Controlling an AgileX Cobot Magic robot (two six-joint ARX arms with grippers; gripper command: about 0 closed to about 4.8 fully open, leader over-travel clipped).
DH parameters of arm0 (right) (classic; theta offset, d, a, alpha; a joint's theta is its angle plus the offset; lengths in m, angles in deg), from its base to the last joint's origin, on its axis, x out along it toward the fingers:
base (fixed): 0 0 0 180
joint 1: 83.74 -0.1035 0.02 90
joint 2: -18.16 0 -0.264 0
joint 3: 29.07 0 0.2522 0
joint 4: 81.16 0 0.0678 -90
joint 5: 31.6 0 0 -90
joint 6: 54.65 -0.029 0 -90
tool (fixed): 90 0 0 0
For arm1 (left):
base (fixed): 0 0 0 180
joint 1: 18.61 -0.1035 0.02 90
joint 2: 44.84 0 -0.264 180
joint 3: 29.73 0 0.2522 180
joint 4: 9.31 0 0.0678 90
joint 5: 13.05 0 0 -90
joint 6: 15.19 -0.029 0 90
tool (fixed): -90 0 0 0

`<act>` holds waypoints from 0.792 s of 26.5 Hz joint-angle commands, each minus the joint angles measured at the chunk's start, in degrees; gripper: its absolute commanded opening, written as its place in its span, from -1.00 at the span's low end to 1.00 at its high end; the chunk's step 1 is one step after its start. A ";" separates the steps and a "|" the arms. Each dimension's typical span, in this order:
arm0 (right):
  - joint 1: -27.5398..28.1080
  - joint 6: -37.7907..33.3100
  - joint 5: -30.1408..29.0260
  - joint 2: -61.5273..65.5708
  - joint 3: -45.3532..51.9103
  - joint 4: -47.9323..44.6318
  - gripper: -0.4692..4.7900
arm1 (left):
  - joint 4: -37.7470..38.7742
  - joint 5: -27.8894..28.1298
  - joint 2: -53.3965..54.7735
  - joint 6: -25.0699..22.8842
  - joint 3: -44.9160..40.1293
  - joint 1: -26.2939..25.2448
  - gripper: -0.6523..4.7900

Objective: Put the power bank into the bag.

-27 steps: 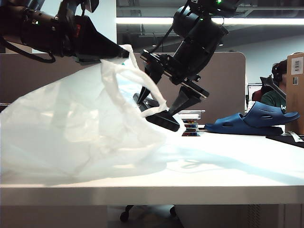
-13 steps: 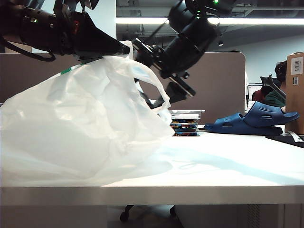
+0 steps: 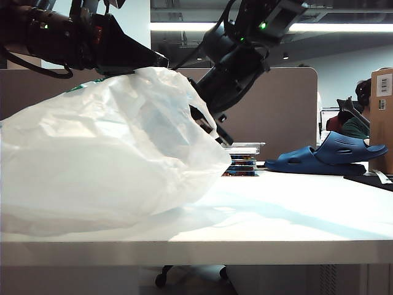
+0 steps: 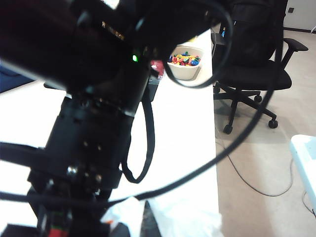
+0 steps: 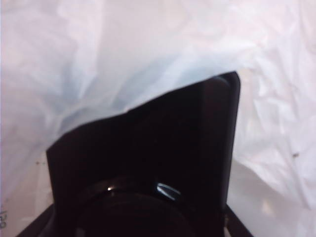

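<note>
The bag (image 3: pixel 104 153), big, white and crinkled, lies on the white table (image 3: pixel 295 215) with its mouth held up. My left gripper (image 3: pixel 158 62) is shut on the bag's top edge; the left wrist view shows its dark jaws (image 4: pixel 148 224) pinching white plastic (image 4: pixel 182 219). My right arm (image 3: pixel 236 61) reaches down into the bag's mouth, and the plastic hides its fingertips in the exterior view. In the right wrist view the black power bank (image 5: pixel 148 148) fills the middle, gripped by my right gripper (image 5: pixel 138 217) and surrounded by the bag's film (image 5: pixel 123 59).
A blue rubber clog (image 3: pixel 331 157) lies on the table at the right, behind it a cardboard box (image 3: pixel 382 110). A clear tray on a small stack (image 3: pixel 242 158) stands behind the bag's mouth. A bowl of coloured pieces (image 4: pixel 185 61) sits near the table edge, by an office chair (image 4: pixel 256 64).
My right gripper has carried the power bank left and down into the bag's mouth, and the plastic now covers both. The bag has bulged out to the right. My left gripper has stayed put.
</note>
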 commanded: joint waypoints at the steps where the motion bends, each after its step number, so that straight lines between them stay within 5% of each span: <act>1: -0.17 0.00 -4.11 1.40 -0.44 -2.19 0.17 | -0.96 -0.26 -0.11 -3.80 0.35 0.00 -0.78; 6: -0.37 -0.02 -5.68 2.93 -0.44 -3.89 0.17 | -1.14 0.37 0.02 -7.74 0.35 0.00 -0.78; 10: -0.74 0.48 -7.50 4.02 -0.42 -0.31 0.17 | -0.79 9.55 0.33 -7.85 0.35 0.00 -0.78; 21: -1.49 0.24 -9.01 4.87 -0.44 3.32 0.17 | -1.99 22.49 0.68 -10.60 0.35 0.00 -0.78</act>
